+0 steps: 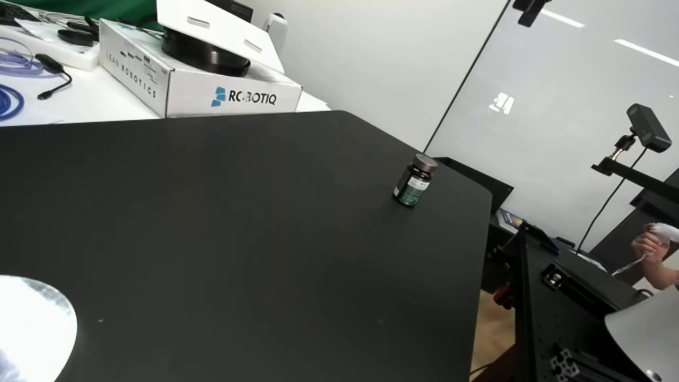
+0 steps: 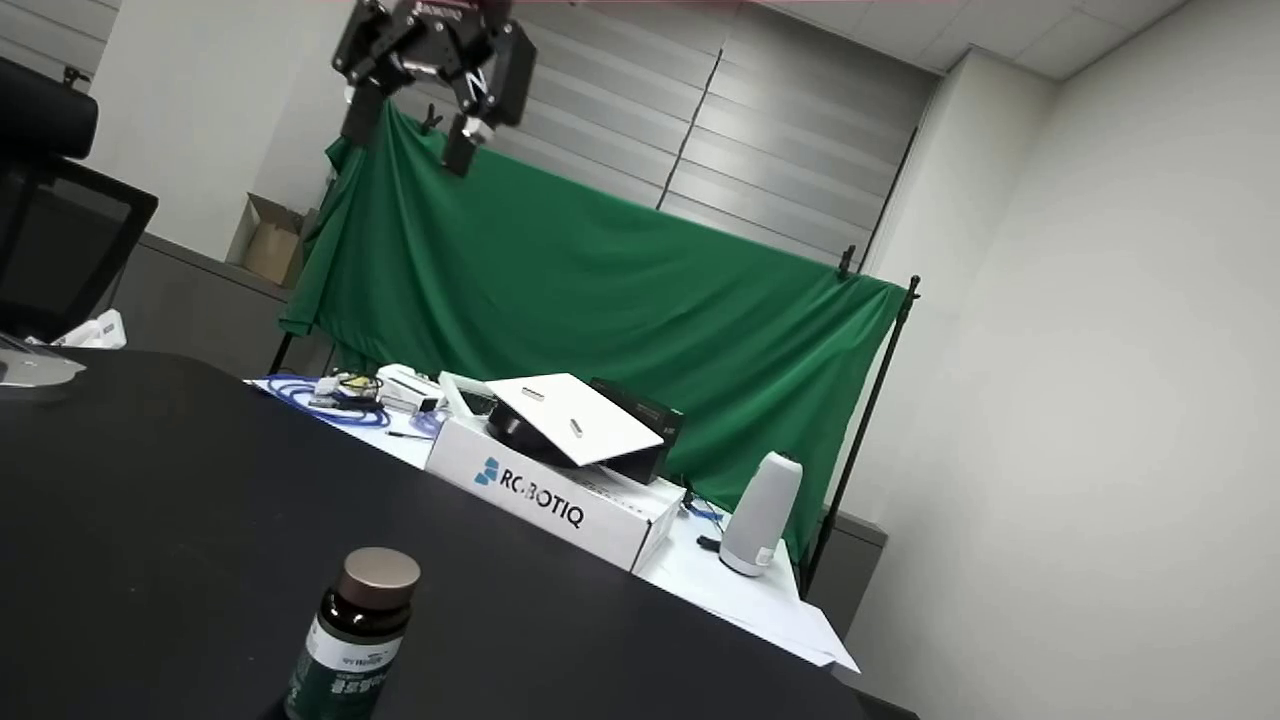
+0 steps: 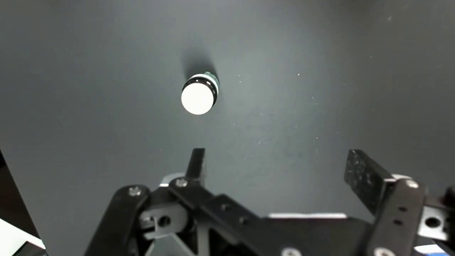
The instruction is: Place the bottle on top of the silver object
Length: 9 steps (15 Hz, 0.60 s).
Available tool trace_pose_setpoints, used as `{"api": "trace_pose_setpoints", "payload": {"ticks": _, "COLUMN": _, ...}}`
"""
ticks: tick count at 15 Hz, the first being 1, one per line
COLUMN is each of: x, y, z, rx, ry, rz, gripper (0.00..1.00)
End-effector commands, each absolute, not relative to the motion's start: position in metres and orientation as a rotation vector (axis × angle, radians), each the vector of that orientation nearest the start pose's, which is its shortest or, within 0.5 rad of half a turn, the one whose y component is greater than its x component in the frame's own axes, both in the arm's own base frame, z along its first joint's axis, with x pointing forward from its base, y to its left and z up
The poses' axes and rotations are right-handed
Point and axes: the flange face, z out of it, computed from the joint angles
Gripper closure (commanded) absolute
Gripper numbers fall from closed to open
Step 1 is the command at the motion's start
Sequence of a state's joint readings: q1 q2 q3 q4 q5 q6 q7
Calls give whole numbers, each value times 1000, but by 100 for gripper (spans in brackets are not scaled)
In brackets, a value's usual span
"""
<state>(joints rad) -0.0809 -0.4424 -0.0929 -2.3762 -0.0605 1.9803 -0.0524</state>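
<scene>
Btl point(image 3: 199, 96) on tbl point(image 3: 284, 92), below end effector point(image 3: 276, 160)

In exterior view: viewpoint above matte black tabletop point(image 1: 238, 223), aimed obliquely down toward far edge and far right corner. In exterior view: viewpoint low over tabletop, aimed across surface and past edge to green cloth curtain point(image 2: 620, 290); small dark-green cylindrical bottle with brown cap point(image 2: 353, 640) in near foreground. Both exterior views rolled; shared: tabletop, bottle, white ROBOTIQ-lettered cardboard box point(image 1: 201, 95) beyond edge. Wrist view: faces steeply down past black metal gripper point(image 3: 275, 156); bottle seen from above, tabletop edge crossing lower left.
</scene>
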Motion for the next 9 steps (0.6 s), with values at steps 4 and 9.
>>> {"api": "trace_pose_setpoints", "payload": {"ticks": 4, "x": 438, "y": -126, "z": 458, "rx": -3089, "ry": 175, "rz": -42, "gripper": 0}}
{"api": "trace_pose_setpoints", "payload": {"ticks": 9, "x": 448, "y": -132, "z": 452, "rx": -3086, "ry": 177, "rz": -23, "gripper": 0}}
